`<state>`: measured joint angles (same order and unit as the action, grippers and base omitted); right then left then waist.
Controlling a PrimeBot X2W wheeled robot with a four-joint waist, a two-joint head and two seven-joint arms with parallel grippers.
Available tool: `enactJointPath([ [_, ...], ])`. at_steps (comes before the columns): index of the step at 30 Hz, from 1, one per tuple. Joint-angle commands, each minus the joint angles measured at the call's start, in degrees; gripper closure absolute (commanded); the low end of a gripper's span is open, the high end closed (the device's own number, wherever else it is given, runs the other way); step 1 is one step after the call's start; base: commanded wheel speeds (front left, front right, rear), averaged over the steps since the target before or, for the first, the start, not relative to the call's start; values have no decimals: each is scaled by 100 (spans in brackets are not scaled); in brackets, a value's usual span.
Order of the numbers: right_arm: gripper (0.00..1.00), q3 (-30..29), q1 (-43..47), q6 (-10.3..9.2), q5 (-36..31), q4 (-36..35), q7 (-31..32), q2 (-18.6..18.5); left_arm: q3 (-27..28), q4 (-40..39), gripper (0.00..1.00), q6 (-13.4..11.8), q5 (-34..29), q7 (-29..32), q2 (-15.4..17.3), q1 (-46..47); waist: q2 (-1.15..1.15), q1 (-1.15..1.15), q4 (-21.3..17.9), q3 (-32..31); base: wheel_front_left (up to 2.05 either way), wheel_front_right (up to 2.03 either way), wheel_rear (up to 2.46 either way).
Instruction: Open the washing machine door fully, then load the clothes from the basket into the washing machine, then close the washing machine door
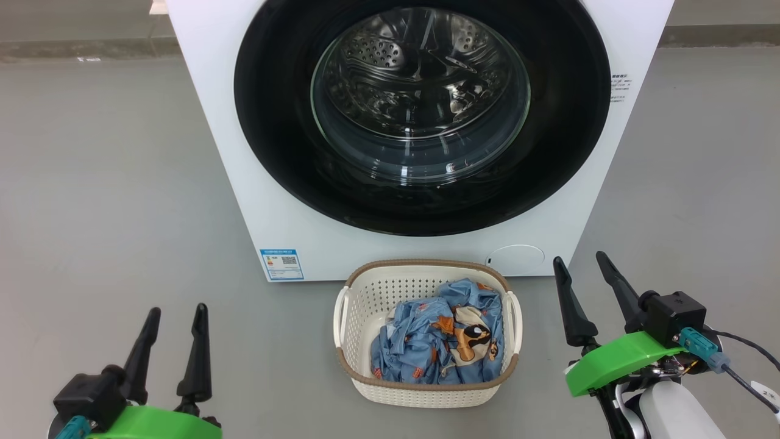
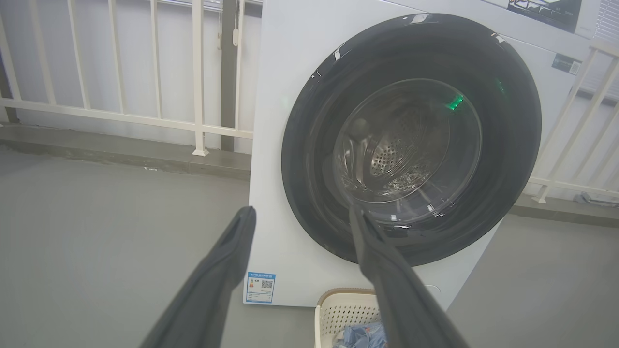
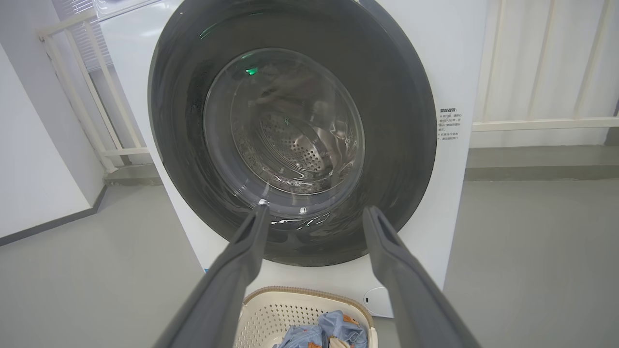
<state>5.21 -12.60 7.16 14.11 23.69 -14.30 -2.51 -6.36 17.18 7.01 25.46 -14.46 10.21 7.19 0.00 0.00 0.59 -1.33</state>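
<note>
The white washing machine [image 1: 219, 122] stands ahead with its round black-rimmed glass door [image 1: 420, 116] shut flat against the front; the steel drum shows through the glass. On the floor in front sits the cream basket [image 1: 365, 292] holding the blue printed clothes [image 1: 439, 335]. My left gripper [image 1: 177, 317] is open at the lower left, well left of the basket. Right of the basket my right gripper [image 1: 582, 265] stands open and empty. In the wrist views the left gripper [image 2: 302, 215] and right gripper [image 3: 314, 212] point at the door [image 2: 411, 140] [image 3: 290, 130].
Grey floor [image 1: 109, 201] stretches out on both sides of the machine. A white railing [image 2: 145, 121] and a low grey kerb run behind it. A blue label sticker [image 1: 281, 264] and a round cover [image 1: 517, 256] sit low on the machine's front.
</note>
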Motion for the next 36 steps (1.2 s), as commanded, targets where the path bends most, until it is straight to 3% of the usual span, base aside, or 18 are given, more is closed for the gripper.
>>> enactJointPath([
  [1, 0, 118, -257, 33, 7, -120, -70, -37, 218, -144, 0, 6, -55, -53, 146, 233, 0, 0, -2, 2, 0, 0, 0],
  [23, 0, 107, -272, 33, 59, -136, -70, -37, 152, -138, 0, -30, -89, -53, 243, 255, 0, 0, -1, 39, 3, 3, -6],
  [36, 0, 112, -274, 33, 90, -137, -70, -37, 131, -145, 0, -58, -78, -53, 280, 234, 0, 0, -33, 46, 78, 78, -156],
])
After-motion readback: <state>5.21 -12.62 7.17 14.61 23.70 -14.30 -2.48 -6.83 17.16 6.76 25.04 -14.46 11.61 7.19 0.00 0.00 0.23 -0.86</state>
